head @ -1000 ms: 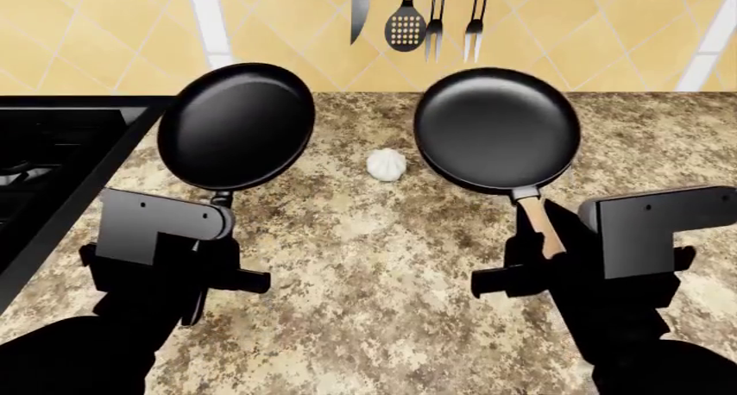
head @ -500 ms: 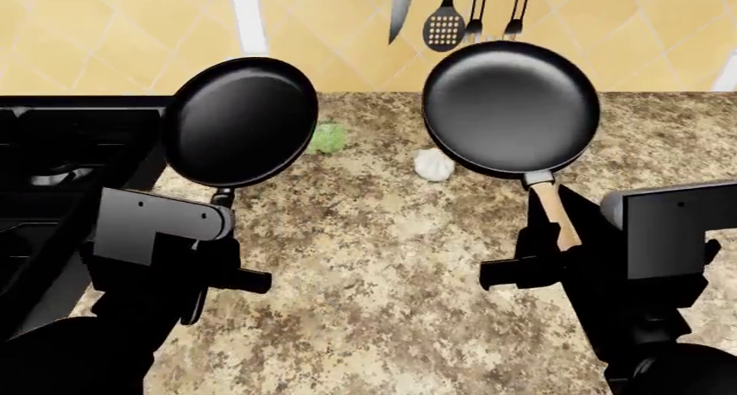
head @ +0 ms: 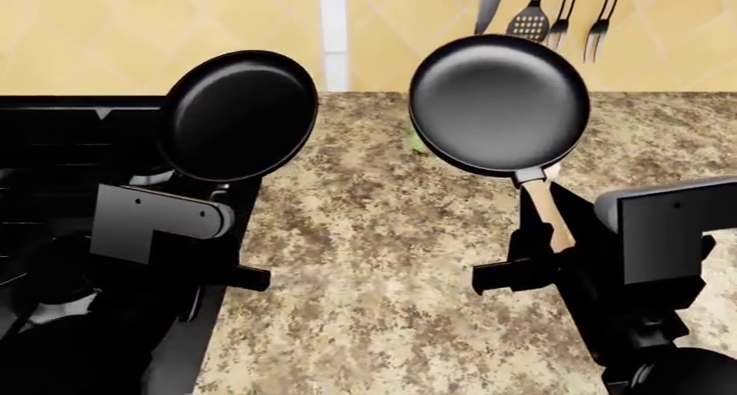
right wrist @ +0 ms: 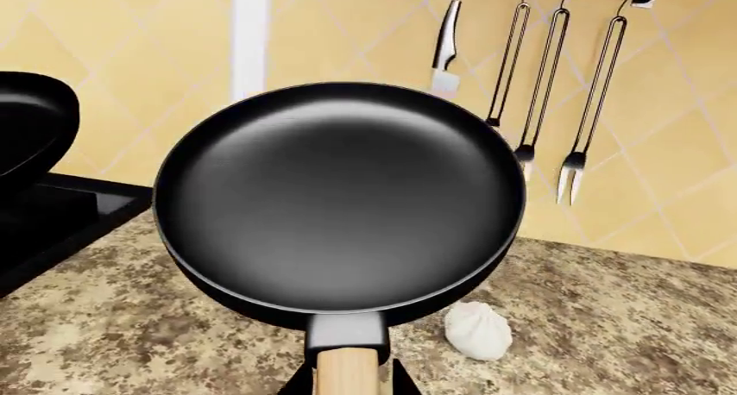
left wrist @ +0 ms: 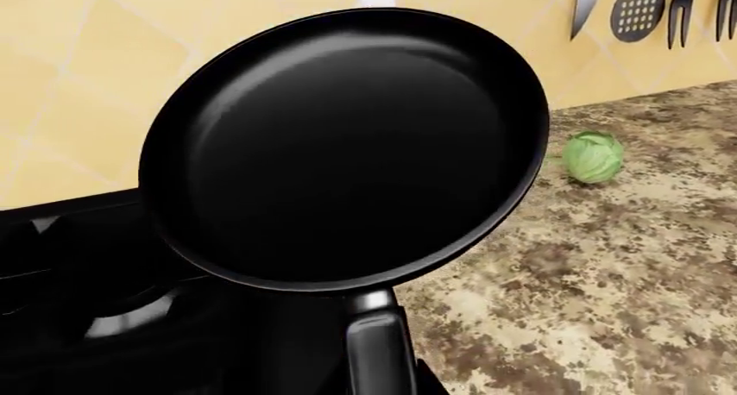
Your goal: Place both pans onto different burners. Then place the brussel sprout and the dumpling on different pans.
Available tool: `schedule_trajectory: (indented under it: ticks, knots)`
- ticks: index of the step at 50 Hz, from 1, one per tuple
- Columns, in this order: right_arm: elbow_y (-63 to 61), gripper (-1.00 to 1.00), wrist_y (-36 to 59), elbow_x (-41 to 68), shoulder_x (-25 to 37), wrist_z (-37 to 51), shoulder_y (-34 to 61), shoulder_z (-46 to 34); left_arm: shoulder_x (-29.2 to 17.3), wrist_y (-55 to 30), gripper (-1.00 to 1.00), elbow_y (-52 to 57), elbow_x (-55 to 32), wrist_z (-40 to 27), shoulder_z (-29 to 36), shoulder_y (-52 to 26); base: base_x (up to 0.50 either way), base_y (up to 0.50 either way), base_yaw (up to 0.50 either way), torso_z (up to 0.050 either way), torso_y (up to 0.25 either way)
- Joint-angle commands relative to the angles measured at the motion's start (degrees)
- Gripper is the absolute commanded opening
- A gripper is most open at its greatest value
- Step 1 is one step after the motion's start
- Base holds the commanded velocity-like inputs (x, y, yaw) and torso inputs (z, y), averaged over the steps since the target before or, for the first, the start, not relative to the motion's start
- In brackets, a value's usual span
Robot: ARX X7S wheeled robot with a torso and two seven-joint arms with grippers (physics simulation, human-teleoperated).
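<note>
My left gripper [head: 219, 210] is shut on the black handle of the smaller pan [head: 240, 115] and holds it tilted in the air over the stove's right edge. It also shows in the left wrist view [left wrist: 345, 145]. My right gripper [head: 551, 244] is shut on the tan wooden handle [right wrist: 345, 373] of the larger pan [head: 500, 102], held tilted above the counter. The green brussel sprout [left wrist: 593, 156] lies on the counter by the wall. The white dumpling [right wrist: 478, 330] lies on the counter beyond the larger pan and is hidden in the head view. A burner [left wrist: 127, 313] shows under the smaller pan.
The black stove [head: 69, 162] with grates fills the left. The speckled granite counter [head: 381, 266] lies to its right. A knife and utensils [right wrist: 524, 76] hang on the yellow tiled wall behind.
The view and both held pans have shifted left toward the stove, which now fills more of the left. The dumpling has slipped behind the larger pan in the head view.
</note>
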Motion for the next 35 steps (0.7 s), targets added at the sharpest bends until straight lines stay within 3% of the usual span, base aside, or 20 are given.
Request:
schedule_trajectory:
  ticks: [1, 35]
  knots:
    - [-0.62, -1.0, -0.97, -1.91, 0.66, 0.16, 1.97, 0.65, -0.06, 0.73, -1.0, 0.52, 2.26, -1.39, -0.6, -1.45, 0.0, 0.5, 0.0, 0.0, 0.0]
    - [-2.45, -1.0, 0.71, 8.4, 3.09, 7.79, 4.27, 2.67, -1.32, 0.69, -1.0, 2.23, 1.52, -1.2, 0.53, -3.11, 0.0, 0.5, 0.0, 0.001, 0.004]
